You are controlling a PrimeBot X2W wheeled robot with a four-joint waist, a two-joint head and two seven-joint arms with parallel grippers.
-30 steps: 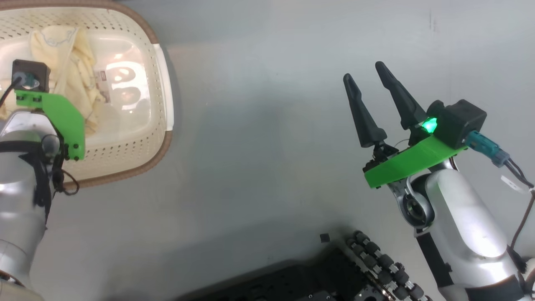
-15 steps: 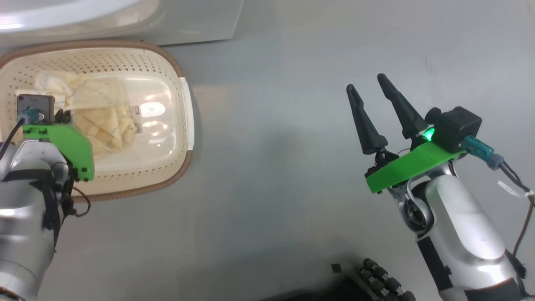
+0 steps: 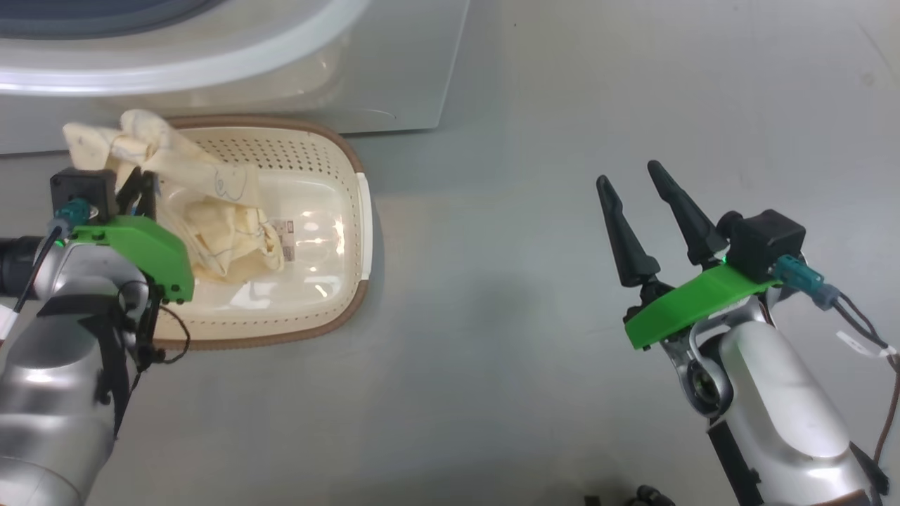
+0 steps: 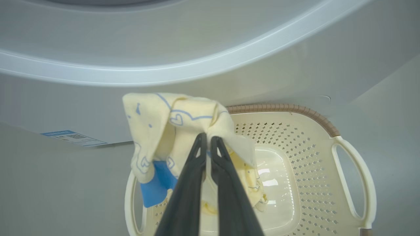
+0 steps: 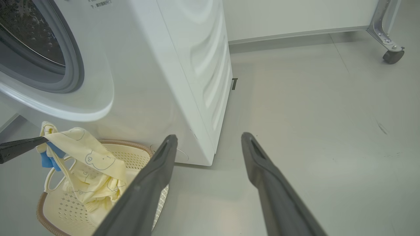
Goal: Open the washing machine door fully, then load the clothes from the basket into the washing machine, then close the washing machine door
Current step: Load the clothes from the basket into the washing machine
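floor (image 3: 492,316): smooth grey | left claw (image 4: 206,138): pinching clothes (image 4: 154,124) over basket (image 4: 295,131) | right claw (image 3: 628,173): spread

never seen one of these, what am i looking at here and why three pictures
This is a two-armed robot doing laundry. The picture with both arms comes from a camera on its head, looking down; the other two come from cameras on its wrists, looking along each pincer's dark fingers. On the grey floor a cream perforated basket stands before a white washing machine. The left pincer is shut on cream-yellow clothes with bear prints, lifted over the basket, the lower end hanging into it. The right pincer is open and empty.
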